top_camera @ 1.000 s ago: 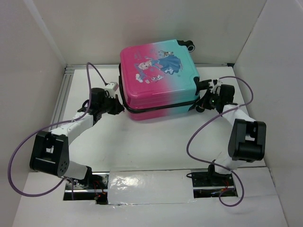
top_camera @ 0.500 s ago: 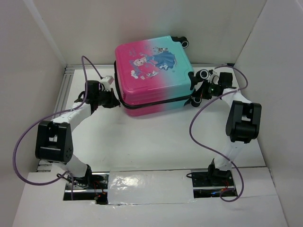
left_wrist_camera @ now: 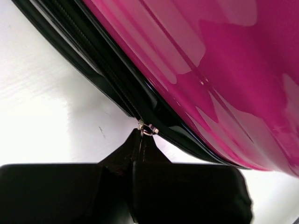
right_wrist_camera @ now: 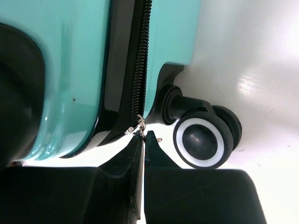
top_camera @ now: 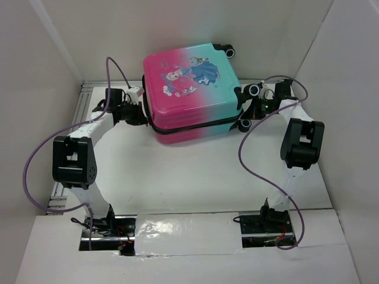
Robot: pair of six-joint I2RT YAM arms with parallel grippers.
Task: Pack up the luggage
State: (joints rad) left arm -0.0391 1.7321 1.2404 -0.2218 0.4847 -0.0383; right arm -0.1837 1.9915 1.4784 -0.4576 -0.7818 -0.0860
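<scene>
Black matte fingertips of the left gripper (left_wrist_camera: 140,136) are pressing fully together on the left zipper pull (left_wrist_camera: 148,129), a small silver metal tab at the black seam; no gap is showing between the pads. The right gripper (right_wrist_camera: 144,138) is pinching the right zipper pull (right_wrist_camera: 140,125), a matching silver tab, in the same fully closed way, just beside a black-and-white rubber caster wheel (right_wrist_camera: 202,142).

Outward from both pinch points, the black toothed zipper track (right_wrist_camera: 140,56) is running between the two glossy hard-plastic halves of the luggage (top_camera: 189,89), a small rounded-corner suitcase with a pink-to-teal gradient shell and a cartoon print on top. It is lying flat at the far middle of the white table (top_camera: 177,171), between the two arms, lid down on its base.

Judged from this, packing is nearing its end: the shell is already closed, and the remaining work is zipping the seam. How much of the track is joined cannot be told
</scene>
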